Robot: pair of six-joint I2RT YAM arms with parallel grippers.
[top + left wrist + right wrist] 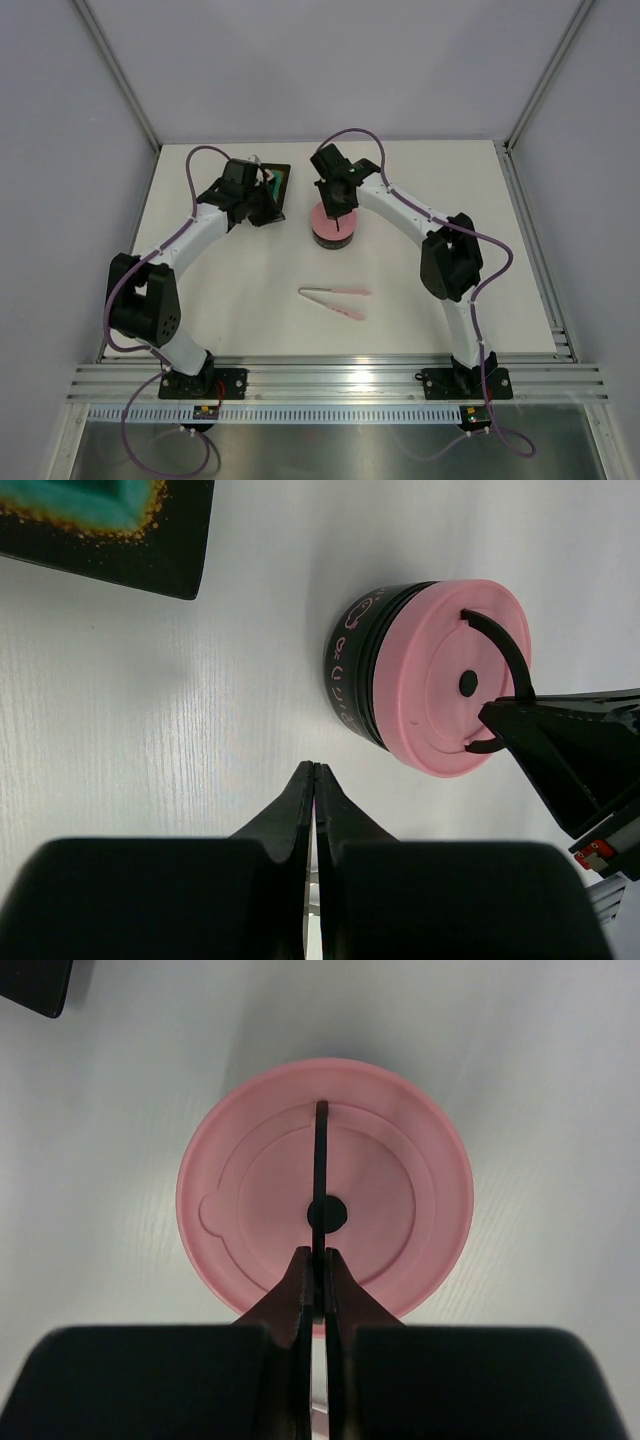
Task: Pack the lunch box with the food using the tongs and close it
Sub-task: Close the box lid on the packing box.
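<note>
Here, right hand (318, 1257) clamps the lid handle (321, 1150) (left hand (315, 772) together, empty), tongs (338, 298) well apart.

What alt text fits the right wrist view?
The right gripper is shut on the thin black handle of the round pink lid, seen from straight above on a white table. A corner of a black tray shows top left.

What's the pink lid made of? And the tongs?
The lid looks like matte pink plastic: smooth, moulded rings, no shine. Its handle seems thin black plastic. The tongs look pale pink plastic too, but too small to be sure.
</note>
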